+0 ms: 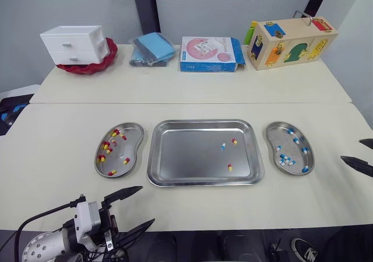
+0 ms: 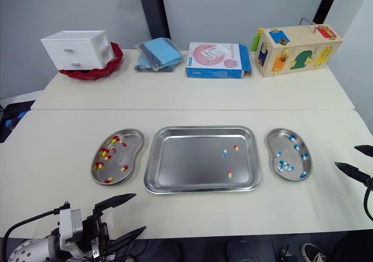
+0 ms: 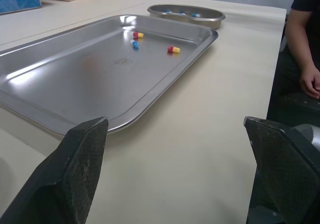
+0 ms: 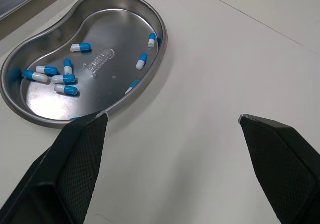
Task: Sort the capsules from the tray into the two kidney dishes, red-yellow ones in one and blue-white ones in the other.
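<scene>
A steel tray (image 1: 180,157) lies mid-table holding one blue-white capsule (image 1: 222,146) and two red-yellow capsules (image 1: 234,140) (image 1: 229,167). To its left, a kidney dish (image 1: 133,133) holds several red-yellow capsules (image 1: 106,146). The kidney dish on the right (image 1: 278,132) holds several blue-white capsules (image 4: 64,78). My left gripper (image 1: 145,204) hovers open and empty at the table's near edge, in front of the tray's left corner. My right gripper (image 1: 352,149) is open and empty, just right of the right-hand dish.
Along the back of the table stand a white drawer box (image 1: 74,44) on a red bowl, a blue packet (image 1: 152,48), a blue-pink box (image 1: 210,53) and a wooden toy box (image 1: 290,42). A person's arm (image 3: 305,59) shows beyond the table's near edge.
</scene>
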Controlling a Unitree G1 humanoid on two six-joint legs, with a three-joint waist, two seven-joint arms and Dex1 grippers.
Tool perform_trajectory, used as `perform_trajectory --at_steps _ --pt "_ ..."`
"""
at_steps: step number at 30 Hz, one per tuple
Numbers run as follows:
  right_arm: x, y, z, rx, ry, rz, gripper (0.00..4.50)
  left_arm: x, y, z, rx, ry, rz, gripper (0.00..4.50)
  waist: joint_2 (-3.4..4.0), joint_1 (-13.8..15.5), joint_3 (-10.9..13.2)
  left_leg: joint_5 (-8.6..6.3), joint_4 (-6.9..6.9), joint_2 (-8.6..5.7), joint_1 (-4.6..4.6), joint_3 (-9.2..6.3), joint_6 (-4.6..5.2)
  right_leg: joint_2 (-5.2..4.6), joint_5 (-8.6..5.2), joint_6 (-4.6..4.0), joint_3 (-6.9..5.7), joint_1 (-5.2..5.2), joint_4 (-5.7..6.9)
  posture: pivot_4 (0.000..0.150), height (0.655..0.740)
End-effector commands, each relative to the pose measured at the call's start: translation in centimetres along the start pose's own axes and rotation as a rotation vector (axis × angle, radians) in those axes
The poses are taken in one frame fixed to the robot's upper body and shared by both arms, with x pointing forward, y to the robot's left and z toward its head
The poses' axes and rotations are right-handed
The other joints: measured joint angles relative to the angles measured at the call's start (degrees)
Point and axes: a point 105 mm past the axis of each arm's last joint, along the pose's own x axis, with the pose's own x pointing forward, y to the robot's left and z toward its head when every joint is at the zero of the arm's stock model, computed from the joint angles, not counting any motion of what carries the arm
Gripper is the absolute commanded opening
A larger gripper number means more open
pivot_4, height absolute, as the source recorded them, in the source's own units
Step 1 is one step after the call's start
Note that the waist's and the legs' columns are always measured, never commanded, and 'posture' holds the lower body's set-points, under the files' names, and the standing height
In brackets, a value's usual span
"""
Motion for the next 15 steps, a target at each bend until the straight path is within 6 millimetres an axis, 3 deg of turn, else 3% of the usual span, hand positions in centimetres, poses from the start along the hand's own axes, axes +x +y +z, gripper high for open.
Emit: perform_trajectory --at_steps 1,5,9,15 --pt "-0.4 -0.2 1.3 -0.063 -0.001 0.012 4.44 -0.1 0.1 0.3 0.011 -0.007 0.008 4.50 0.00 0.00 0.00 0.00 0.00 0.00 0.00 0.00 0.00 0.00 0.00 0.00 0.00 0.00 0.00 0.150 0.7400" --pt "0.6 2.5 4.4 -0.090 -0.035 0.188 4.44 -0.2 0.3 0.3 -0.003 -0.007 0.032 4.50 0.12 -0.14 -0.03 0.00 0.00 0.01 0.01 0.02 0.00 0.00 0.00 0.00 0.03 -0.01 0.01 0.150 0.7400" --pt "2.4 7.5 7.5 -0.147 -0.075 0.421 4.44 -0.2 0.4 0.2 -0.014 -0.006 0.055 4.50 0.18 -0.17 -0.05 0.00 -0.01 0.05 0.02 0.00 0.00 0.03 0.00 0.00 0.01 0.00 0.02 0.150 0.7400" --pt "5.7 12.7 9.6 -0.200 -0.056 0.609 4.44 0.0 0.5 0.2 -0.014 -0.014 0.066 4.50 0.12 0.20 -0.01 0.00 0.01 0.03 -0.08 -0.04 0.00 -0.01 0.03 0.04 -0.04 -0.03 -0.07 0.150 0.7400"
